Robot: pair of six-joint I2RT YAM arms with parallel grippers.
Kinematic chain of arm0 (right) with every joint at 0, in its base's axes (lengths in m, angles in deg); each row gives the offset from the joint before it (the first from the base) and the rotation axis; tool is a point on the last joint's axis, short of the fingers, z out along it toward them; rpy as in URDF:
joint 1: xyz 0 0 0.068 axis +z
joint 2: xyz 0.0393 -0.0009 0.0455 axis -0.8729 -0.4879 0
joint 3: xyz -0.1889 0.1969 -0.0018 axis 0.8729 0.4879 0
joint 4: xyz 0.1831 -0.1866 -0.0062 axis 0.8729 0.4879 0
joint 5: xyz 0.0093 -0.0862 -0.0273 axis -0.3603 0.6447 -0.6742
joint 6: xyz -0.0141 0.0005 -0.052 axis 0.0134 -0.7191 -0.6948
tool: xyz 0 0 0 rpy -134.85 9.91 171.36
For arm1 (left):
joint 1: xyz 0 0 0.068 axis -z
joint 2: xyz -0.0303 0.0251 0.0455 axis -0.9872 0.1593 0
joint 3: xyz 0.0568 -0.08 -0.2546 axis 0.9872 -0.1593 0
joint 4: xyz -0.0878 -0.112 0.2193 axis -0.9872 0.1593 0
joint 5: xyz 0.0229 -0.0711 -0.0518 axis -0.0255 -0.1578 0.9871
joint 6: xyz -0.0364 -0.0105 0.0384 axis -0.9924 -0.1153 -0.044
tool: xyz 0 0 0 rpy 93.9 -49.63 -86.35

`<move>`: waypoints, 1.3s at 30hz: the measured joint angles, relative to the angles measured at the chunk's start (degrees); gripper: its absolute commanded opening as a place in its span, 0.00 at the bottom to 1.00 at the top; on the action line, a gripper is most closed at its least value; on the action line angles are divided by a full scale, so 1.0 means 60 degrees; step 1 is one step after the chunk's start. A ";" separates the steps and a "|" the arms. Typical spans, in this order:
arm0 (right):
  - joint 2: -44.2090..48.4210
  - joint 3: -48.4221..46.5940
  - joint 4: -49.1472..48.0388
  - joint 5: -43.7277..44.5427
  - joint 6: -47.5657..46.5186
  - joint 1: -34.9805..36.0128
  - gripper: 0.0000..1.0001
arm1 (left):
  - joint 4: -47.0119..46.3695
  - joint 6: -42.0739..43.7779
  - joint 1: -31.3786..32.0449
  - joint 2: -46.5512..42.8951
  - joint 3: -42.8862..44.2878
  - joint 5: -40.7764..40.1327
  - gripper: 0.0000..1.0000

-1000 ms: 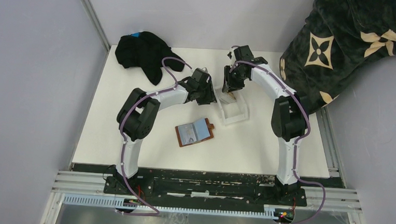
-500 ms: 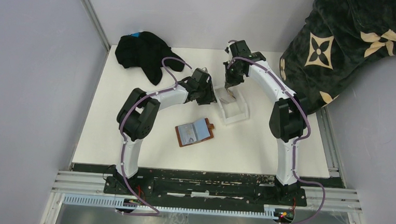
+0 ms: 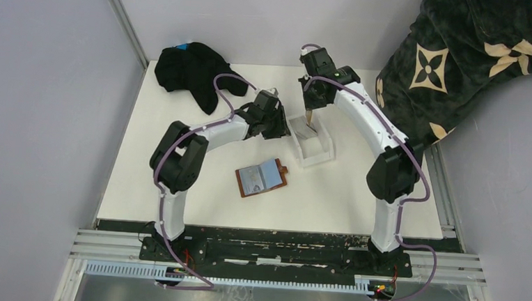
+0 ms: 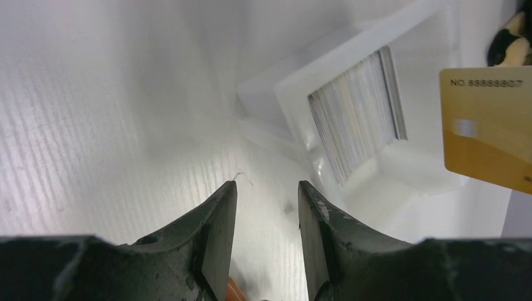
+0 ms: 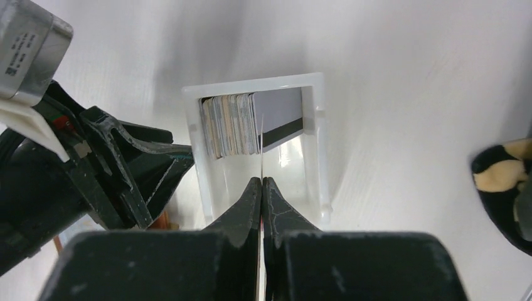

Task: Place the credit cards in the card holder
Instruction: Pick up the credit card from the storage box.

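Observation:
The card holder, a brown leather wallet, lies open on the table's middle. A stack of credit cards stands on edge in a white plastic tray; it also shows in the left wrist view. My right gripper is shut on a yellow-orange card and holds it above the tray. In the right wrist view the card is a thin edge. My left gripper is open and empty, low on the table by the tray's left side.
A black cloth lies at the back left of the table. A dark patterned blanket hangs over the back right corner. The white tray stands right of the left gripper.
My right gripper has risen and moved back, lifting the yellow-orange card up out of the tray. The left gripper has stayed beside the tray.

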 measured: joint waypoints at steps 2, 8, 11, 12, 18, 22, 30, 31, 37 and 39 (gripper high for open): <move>0.0452 0.0062 0.0007 0.0044 -0.0015 0.0025 0.01 | -0.0080 0.0189 -0.0022 -0.0372 -0.0211 -0.0015 0.49; 0.2044 0.0688 0.0211 -0.0648 0.0036 0.0062 0.01 | -0.1158 0.0729 -0.0149 -0.2368 -0.1912 0.0266 0.50; 0.2965 0.1723 0.0178 -0.1519 0.0259 0.0062 0.01 | -0.1993 0.0889 -0.0273 -0.3497 -0.3016 0.0856 0.51; 0.3235 0.2095 0.0171 -0.1789 0.0361 0.0062 0.01 | -0.2393 0.0925 -0.0335 -0.3905 -0.3457 0.1169 0.52; 0.4696 0.4583 -0.0262 -0.3759 0.1268 0.0062 0.01 | -0.4120 0.0940 -0.0696 -0.5690 -0.5315 0.3169 0.54; 0.5122 0.5530 -0.0787 -0.5074 0.1887 0.0062 0.01 | -0.5147 0.0856 -0.0885 -0.5941 -0.5803 0.4809 0.55; 0.5242 0.6047 -0.1792 -0.6841 0.2707 0.0051 0.01 | -0.6543 0.0157 -0.1020 -0.5861 -0.6339 0.7140 0.56; 0.5238 0.6120 -0.1931 -0.7012 0.2820 0.0044 0.01 | -0.6674 0.0087 -0.1035 -0.5861 -0.6390 0.7315 0.56; 0.5231 0.6470 -0.2441 -0.7668 0.3253 -0.0084 0.01 | -0.7289 -0.0284 -0.1228 -0.5759 -0.6688 0.8080 0.56; 0.5224 0.6568 -0.2565 -0.7832 0.3355 -0.0135 0.01 | -0.7333 -0.0350 -0.1373 -0.5712 -0.6772 0.8247 0.56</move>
